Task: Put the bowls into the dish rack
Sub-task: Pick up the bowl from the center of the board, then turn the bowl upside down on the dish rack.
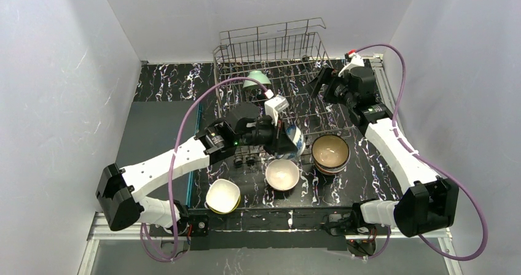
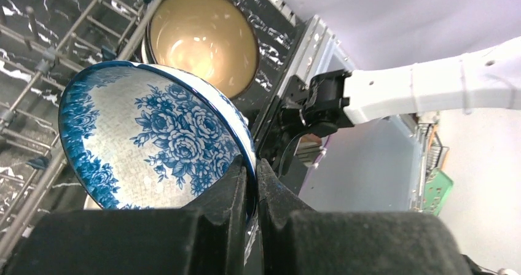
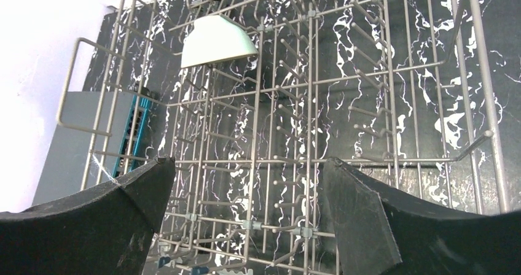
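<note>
1. The left gripper (image 2: 250, 172) is shown clamped on the rim of a blue-patterned white bowl (image 2: 153, 134), which is held tilted on edge, one finger inside and one outside.
2. Just past those fingers, a tan bowl (image 2: 203, 38) is seen beside the dish rack (image 3: 310, 134).
3. The right gripper (image 3: 246, 170) is held over the rack, fingers spread wide, nothing between them.
4. Ahead of the right fingers, a mint bowl (image 3: 215, 42) is propped among the rack's far tines.
5. On the near side of the left fingers, a white bowl (image 1: 282, 174) and a yellow-green bowl (image 1: 222, 196) are left on the table (image 1: 166, 81).
</note>
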Action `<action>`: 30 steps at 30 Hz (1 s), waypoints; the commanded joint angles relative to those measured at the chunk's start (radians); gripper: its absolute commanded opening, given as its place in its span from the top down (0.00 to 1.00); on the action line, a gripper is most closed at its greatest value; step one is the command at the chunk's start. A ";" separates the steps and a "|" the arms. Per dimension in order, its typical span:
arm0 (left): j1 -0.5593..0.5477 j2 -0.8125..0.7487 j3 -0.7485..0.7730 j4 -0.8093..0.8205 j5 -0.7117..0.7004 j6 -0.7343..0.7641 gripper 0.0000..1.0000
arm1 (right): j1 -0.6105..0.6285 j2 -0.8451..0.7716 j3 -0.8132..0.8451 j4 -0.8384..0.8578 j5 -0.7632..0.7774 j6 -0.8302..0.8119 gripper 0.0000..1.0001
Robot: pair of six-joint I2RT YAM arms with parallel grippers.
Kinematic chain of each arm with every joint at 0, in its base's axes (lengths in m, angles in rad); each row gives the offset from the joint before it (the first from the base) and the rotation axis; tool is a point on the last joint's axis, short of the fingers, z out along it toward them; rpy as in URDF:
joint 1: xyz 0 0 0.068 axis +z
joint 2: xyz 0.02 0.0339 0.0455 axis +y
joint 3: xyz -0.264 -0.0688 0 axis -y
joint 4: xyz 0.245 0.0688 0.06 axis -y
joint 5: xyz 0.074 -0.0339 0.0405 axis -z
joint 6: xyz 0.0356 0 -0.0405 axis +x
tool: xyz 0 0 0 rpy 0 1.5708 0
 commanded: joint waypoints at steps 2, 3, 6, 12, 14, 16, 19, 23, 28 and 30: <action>0.109 -0.059 0.068 0.123 0.199 -0.044 1.00 | -0.003 -0.032 0.075 0.011 -0.006 0.004 0.01; 0.147 -0.056 0.080 0.123 0.224 -0.048 1.00 | -0.003 -0.032 0.077 0.012 -0.011 0.004 0.01; 0.245 -0.050 0.108 0.122 0.286 -0.041 1.00 | -0.002 -0.023 0.085 0.010 -0.031 0.008 0.01; 0.461 -0.041 0.129 0.125 0.338 -0.060 1.00 | -0.003 0.018 0.094 0.008 -0.106 0.045 0.01; 0.527 -0.022 0.145 0.128 0.370 -0.072 1.00 | -0.002 0.044 0.106 0.010 -0.160 0.052 0.01; 0.573 -0.007 0.162 0.131 0.383 -0.066 1.00 | -0.002 0.075 0.123 0.007 -0.217 0.063 0.01; 0.618 0.007 0.175 0.137 0.358 -0.014 1.00 | 0.003 0.112 0.142 0.009 -0.277 0.081 0.01; 0.633 0.006 0.151 0.142 0.290 0.145 1.00 | 0.017 0.134 0.159 0.018 -0.310 0.095 0.01; 0.635 -0.038 0.023 0.278 0.333 0.261 1.00 | 0.075 0.156 0.176 0.050 -0.317 0.114 0.01; 0.634 -0.073 -0.063 0.360 0.303 0.269 1.00 | 0.100 0.175 0.195 0.056 -0.328 0.116 0.01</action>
